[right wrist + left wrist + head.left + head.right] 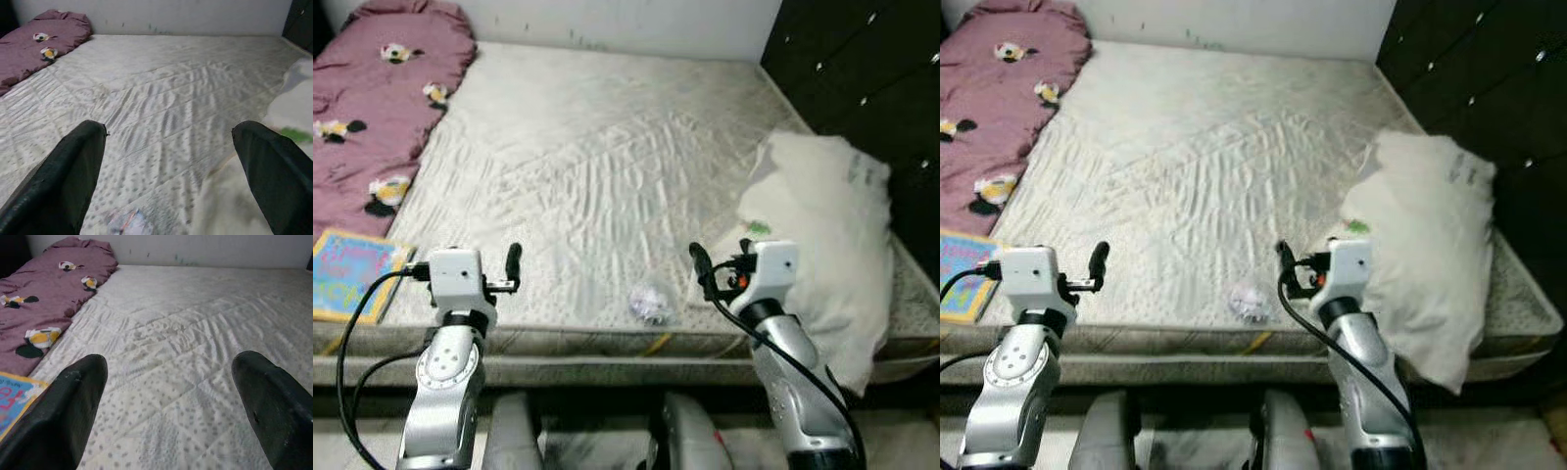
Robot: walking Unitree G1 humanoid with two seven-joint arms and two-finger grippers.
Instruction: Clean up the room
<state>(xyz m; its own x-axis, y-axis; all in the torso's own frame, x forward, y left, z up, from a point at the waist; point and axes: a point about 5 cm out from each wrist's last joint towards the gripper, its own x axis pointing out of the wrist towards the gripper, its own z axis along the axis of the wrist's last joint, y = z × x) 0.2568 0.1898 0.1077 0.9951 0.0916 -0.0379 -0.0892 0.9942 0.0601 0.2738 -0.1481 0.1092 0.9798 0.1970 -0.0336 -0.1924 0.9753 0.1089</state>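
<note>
A: Where did the crumpled wrapper point(650, 303) lie?
B: On the mattress point(607, 166) near its front edge, at eight o'clock of the right gripper point(168, 166), fingers wide. The left gripper point(171, 406) gaped too.
A: Farther off?
B: White pillow point(827, 225) at three o'clock, purple blanket point(382, 93) at eleven.

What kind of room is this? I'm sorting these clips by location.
Most likely a bedroom: a bare quilted mattress fills the scene, a white pillow lies at its right edge, and a maroon flowered blanket lies at its left.
</note>
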